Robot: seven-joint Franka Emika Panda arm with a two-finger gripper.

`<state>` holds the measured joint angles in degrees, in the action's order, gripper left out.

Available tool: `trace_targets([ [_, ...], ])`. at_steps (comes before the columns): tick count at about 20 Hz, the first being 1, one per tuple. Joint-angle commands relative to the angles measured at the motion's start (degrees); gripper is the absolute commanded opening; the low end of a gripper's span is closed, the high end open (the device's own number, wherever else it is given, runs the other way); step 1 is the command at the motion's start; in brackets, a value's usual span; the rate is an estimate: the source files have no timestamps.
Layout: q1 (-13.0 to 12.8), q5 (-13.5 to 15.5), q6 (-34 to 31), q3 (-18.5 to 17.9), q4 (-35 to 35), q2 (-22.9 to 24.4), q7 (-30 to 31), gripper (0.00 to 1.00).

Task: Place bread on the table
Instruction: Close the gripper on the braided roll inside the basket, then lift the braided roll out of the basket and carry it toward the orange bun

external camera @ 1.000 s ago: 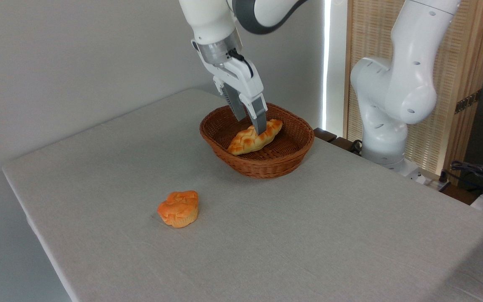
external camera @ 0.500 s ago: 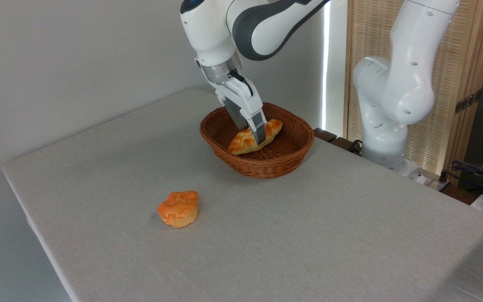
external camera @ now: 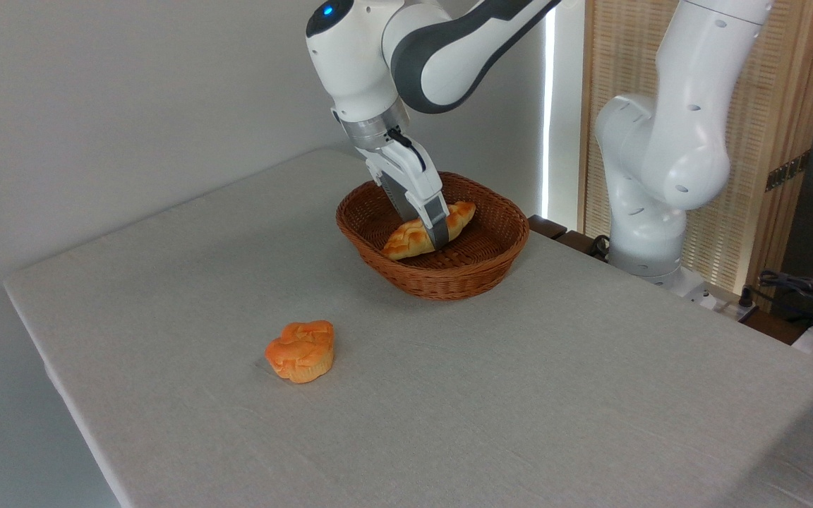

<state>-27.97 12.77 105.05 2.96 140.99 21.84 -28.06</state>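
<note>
- One bread (external camera: pixel 426 233) lay inside the wicker basket (external camera: pixel 442 279) on the desk (external camera: pixel 519 395).
- Pincer (external camera: pixel 429 236) straddled its middle; grip impossible to tell.
- Orange bun (external camera: pixel 300 351) sat well apart.

no readable text, no labels, no brand marks, no numbers or signs anywhere in view

Golden-brown braided bread (external camera: pixel 417 236), pale at the edges, lying lengthwise and slightly tilted inside the wicker basket (external camera: pixel 449 279). Large light grey cloth-covered counter (external camera: pixel 519 395), basket standing toward its far side.
</note>
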Motion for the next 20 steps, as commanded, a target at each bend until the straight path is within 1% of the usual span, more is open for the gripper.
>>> trace_targets([
  [1,-0.51,0.94,1.13,-0.32,0.69,0.04,-0.07,0.25],
  [7,-0.42,0.68,0.95,-0.32,0.6,-0.13,-0.15,0.24],
  [10,-0.42,0.59,-0.28,-0.32,-0.27,-0.05,0.02,0.24],
  [11,-0.42,0.59,-2.02,-0.32,-1.49,-0.05,0.02,0.24],
  [14,-0.42,0.5,-11.06,-1.03,-7.37,-0.05,-0.42,0.24],
  [15,-0.42,0.5,-12.74,-1.29,-9.22,-0.05,-0.5,0.25],
  [16,-0.33,0.5,-13.46,-1.38,-10.8,-0.05,-0.51,0.25],
  [18,-0.33,0.5,-13.55,-3.83,-13.18,-0.13,-0.59,0.25],
  [20,-0.33,0.5,-13.38,-5.59,-16.52,-1.44,-1.03,0.25],
])
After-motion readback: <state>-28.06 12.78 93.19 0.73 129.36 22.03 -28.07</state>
